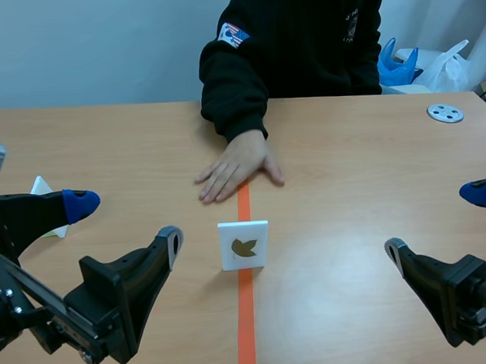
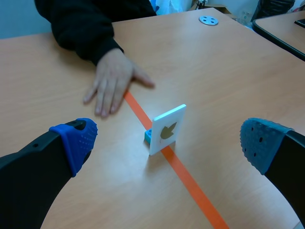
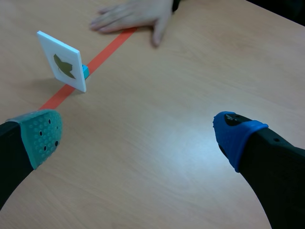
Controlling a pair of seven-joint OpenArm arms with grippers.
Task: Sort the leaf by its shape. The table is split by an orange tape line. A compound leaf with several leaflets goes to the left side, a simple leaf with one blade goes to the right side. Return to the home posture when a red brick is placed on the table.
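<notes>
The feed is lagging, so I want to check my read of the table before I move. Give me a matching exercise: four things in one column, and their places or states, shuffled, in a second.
Things
1. leaf card
2. person's hand
3. grey disc
4. left gripper

Places or states
A. lying far off on the right side of the table
B. open, low on the left side
C. standing upright on the orange tape line
D. flat on the tape line, beyond the card

Pairs: 1-C; 2-D; 3-A; 4-B.
</notes>
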